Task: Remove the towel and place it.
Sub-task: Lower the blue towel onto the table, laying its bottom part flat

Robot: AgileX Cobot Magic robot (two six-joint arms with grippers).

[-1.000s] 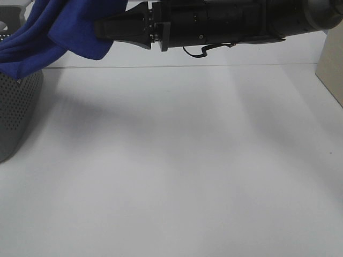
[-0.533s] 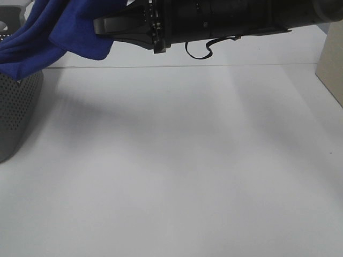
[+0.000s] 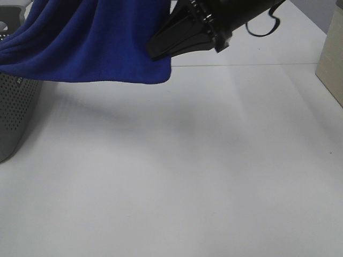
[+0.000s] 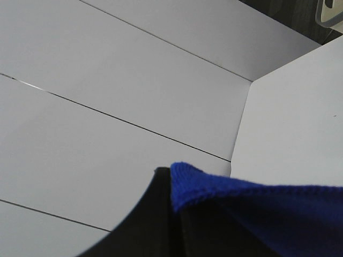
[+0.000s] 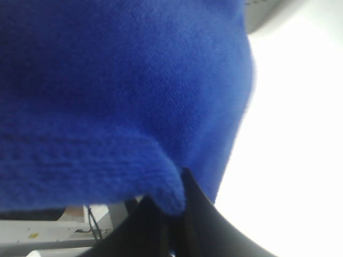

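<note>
The royal-blue towel (image 3: 91, 43) hangs spread out above the table's back left, its left end still over the grey perforated basket (image 3: 13, 112). My right gripper (image 3: 154, 52) reaches in from the top right and is shut on the towel's right corner. In the right wrist view the towel (image 5: 118, 85) fills the picture above the closed gripper (image 5: 179, 187). My left gripper (image 4: 174, 187) is out of the exterior view. Its wrist view shows a towel edge (image 4: 257, 209) pinched against a black finger (image 4: 155, 214).
The white table (image 3: 187, 171) stretches to the front, with a seam (image 3: 241, 65) along the back. A beige box edge (image 3: 332, 59) stands at the right. The basket sits at the table's left edge.
The right gripper has moved to the right with the towel corner. The towel, bunched before, now hangs spread wide with its lower edge lower over the table.
</note>
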